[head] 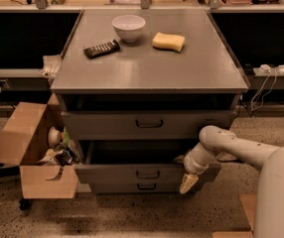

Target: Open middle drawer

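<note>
Speckled flooring surrounded a grey metal cabinet (147,71) with three stacked drawers. The middle drawer (112,173) sat between the tall top drawer (102,125) and the slim bottom drawer (114,187). Its front stood forward of the cabinet body, with a dark open cavity showing above it, so it appeared to be partly open. Its small loop handle (147,174) was centred on the front and unoccupied.

The gripper (187,183) hung at the right end of the middle drawer's front, well to the side of the handle and pointing down. It was open, but whether it was closing on or grasping the drawer edge could not be told. The pale arm (231,145) reached in from the right, under the overhanging top drawer.

Recommended procedure for the step in hand:
1. Draw the front straight outward along the drawer's line of travel, keeping the pull level.
2. Expect an off-centre pull to skew the drawer in its runners; proceed slowly and stop if it binds.
3. Keep the arm clear of the top drawer's front.

An open cardboard box (25,152) of odds and ends stood just beside the drawer's left end. On the cabinet top rested a white bowl (128,27), a yellow sponge (168,41) and a dark remote (102,49).
</note>
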You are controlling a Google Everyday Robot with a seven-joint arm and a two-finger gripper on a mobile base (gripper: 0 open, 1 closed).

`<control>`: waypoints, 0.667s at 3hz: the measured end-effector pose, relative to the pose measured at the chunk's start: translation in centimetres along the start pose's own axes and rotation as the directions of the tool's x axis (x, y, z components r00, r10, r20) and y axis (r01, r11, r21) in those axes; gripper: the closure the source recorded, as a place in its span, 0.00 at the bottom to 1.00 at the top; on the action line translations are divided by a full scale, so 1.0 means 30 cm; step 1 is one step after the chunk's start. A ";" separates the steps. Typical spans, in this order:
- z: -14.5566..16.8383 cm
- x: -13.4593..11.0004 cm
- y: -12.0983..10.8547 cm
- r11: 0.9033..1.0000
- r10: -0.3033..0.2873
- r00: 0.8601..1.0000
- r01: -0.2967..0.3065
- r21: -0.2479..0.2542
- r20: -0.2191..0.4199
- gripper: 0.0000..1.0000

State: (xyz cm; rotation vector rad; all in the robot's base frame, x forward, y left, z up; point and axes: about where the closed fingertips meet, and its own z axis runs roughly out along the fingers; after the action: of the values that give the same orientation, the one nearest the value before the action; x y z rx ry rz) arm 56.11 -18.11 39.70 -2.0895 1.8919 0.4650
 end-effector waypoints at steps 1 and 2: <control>-0.009 0.011 0.038 1.000 -0.010 1.000 0.010 -0.012 0.002 0.48; -0.018 0.012 0.051 1.000 -0.012 1.000 0.012 -0.012 0.001 0.72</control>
State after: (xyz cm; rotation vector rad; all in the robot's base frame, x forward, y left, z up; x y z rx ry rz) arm 54.63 -18.80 40.04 -2.1069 1.8792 0.4753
